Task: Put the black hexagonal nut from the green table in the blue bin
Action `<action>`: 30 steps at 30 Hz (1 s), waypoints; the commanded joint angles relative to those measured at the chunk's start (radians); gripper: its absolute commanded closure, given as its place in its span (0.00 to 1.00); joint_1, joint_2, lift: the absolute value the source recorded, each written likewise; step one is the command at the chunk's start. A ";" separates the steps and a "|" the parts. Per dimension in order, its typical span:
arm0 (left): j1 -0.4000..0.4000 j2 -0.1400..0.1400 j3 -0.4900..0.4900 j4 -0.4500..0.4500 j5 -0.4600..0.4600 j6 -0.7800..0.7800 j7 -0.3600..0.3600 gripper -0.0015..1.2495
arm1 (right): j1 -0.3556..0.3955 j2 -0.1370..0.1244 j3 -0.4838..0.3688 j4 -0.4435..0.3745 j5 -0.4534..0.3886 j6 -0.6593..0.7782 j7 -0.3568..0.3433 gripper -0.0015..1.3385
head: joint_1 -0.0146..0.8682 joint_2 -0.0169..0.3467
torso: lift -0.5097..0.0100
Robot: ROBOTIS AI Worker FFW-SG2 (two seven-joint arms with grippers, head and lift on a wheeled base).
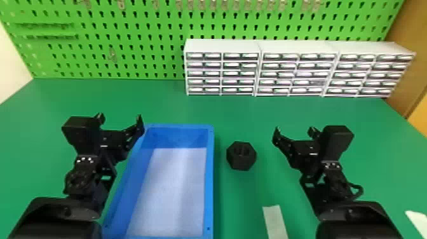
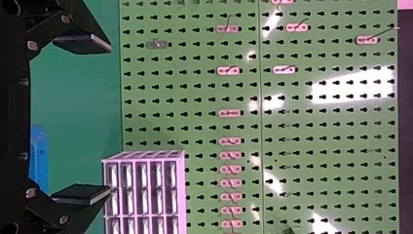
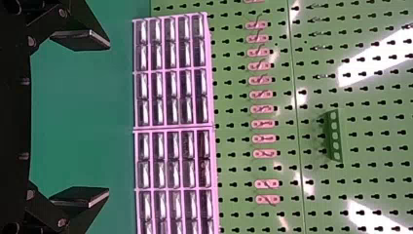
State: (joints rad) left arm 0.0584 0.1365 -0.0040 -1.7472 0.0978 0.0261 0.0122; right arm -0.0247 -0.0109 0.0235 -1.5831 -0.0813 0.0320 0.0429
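Between the bin and my right arm, the black hexagonal nut (image 1: 241,156) lies on the green table (image 1: 152,98), hole facing up. Just left of it is the blue bin (image 1: 209,178), with nothing inside on its pale floor. My left gripper (image 1: 120,118) is open over the bin's far left corner; in the left wrist view the left gripper (image 2: 110,119) has its fingers wide apart. My right gripper (image 1: 294,131) is held to the right of the nut, apart from it; in the right wrist view the right gripper (image 3: 109,119) is open and holds nothing.
White drawer cabinets (image 1: 260,46) line the back right of the table, against a green pegboard (image 1: 127,44). A pale strip (image 1: 275,222) lies near the front edge, and another white piece (image 1: 417,221) is at the right edge.
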 commanded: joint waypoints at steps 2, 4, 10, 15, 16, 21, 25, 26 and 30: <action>0.000 0.000 0.001 0.000 -0.001 0.000 0.000 0.20 | -0.001 0.000 0.001 0.000 0.000 0.000 0.000 0.17 | 0.79 0.19 | 0.79; 0.000 0.000 0.001 0.000 0.000 0.000 0.000 0.20 | -0.001 0.000 0.000 0.000 0.000 0.000 0.000 0.17 | 0.79 0.19 | 0.79; 0.000 0.000 -0.001 0.000 0.000 0.000 0.000 0.20 | -0.001 0.000 0.001 0.000 0.000 0.002 0.000 0.17 | 0.79 0.19 | 0.79; -0.002 0.000 -0.001 0.000 0.000 0.000 0.000 0.20 | -0.001 -0.001 0.001 0.000 0.000 0.005 0.000 0.17 | 0.79 0.19 | 0.79; -0.002 0.000 -0.001 0.000 0.000 0.000 0.000 0.20 | -0.001 -0.001 0.001 0.000 0.000 0.008 0.000 0.17 | 0.79 0.19 | 0.79; -0.002 0.000 -0.001 0.000 0.000 0.000 0.000 0.20 | -0.001 -0.001 0.001 0.000 0.000 0.011 0.000 0.17 | 0.79 0.19 | 0.79; -0.002 0.000 -0.001 0.000 0.000 0.000 0.000 0.20 | -0.004 -0.001 0.001 0.000 0.000 0.014 0.000 0.17 | 0.79 0.19 | 0.79; -0.002 0.000 -0.001 0.000 0.000 0.000 0.000 0.20 | -0.004 -0.003 0.001 0.000 0.000 0.017 0.000 0.17 | 0.79 0.19 | 0.79; -0.002 0.000 0.001 0.000 0.000 0.000 0.000 0.20 | -0.014 -0.006 0.007 0.000 -0.003 0.031 0.000 0.17 | 0.79 0.19 | 0.79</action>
State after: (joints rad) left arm 0.0567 0.1365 -0.0040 -1.7472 0.0982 0.0261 0.0122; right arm -0.0306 -0.0141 0.0253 -1.5831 -0.0813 0.0495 0.0429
